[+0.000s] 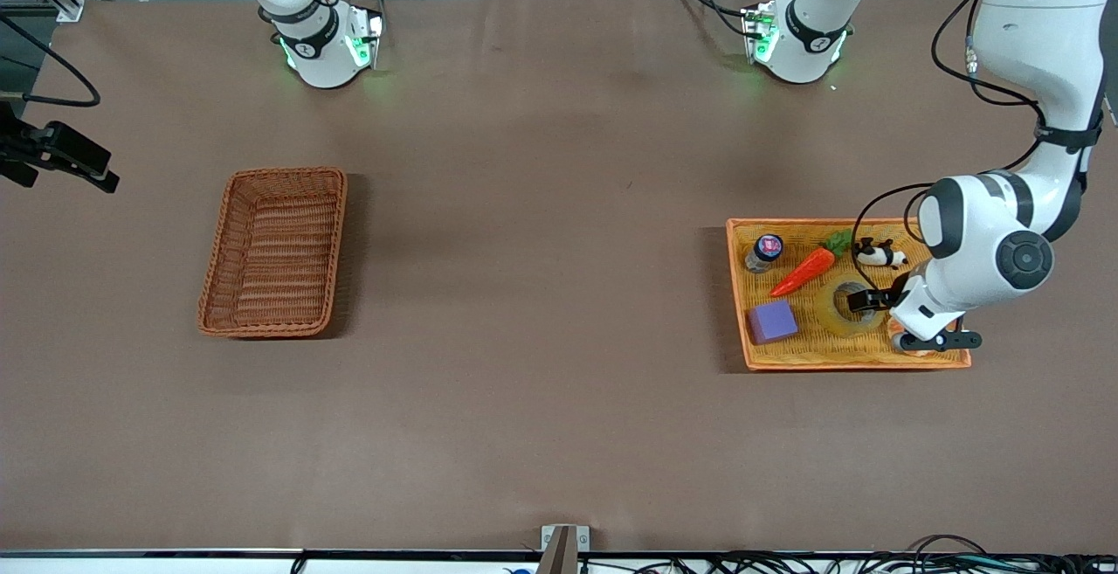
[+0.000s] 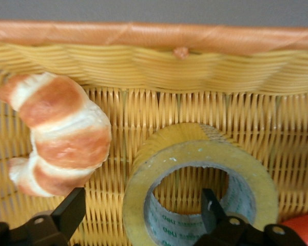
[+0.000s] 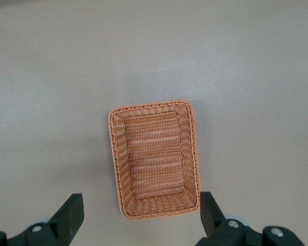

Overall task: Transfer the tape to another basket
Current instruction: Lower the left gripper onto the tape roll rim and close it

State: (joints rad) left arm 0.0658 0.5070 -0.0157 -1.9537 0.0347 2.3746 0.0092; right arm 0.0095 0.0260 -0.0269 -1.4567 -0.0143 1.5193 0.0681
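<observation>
The tape (image 1: 830,315) lies flat in the orange-yellow tray (image 1: 830,364) at the left arm's end of the table. My left gripper (image 1: 865,301) is low over it and open. In the left wrist view the tape (image 2: 143,179) stands between my left gripper's (image 2: 141,211) jaws: one finger (image 2: 210,205) is in the ring's hole, the other (image 2: 69,212) is outside the ring, neither pressing on it. The reddish-brown basket (image 1: 275,251) stands empty toward the right arm's end. My right gripper (image 3: 139,212) hangs open and empty high over the basket (image 3: 154,159).
The tray also holds a croissant (image 2: 61,133) beside the tape, a carrot (image 1: 803,271), a small bottle (image 1: 764,252), a purple block (image 1: 772,321) and a panda toy (image 1: 878,253). The tray's raised rim (image 2: 143,33) runs close to the tape.
</observation>
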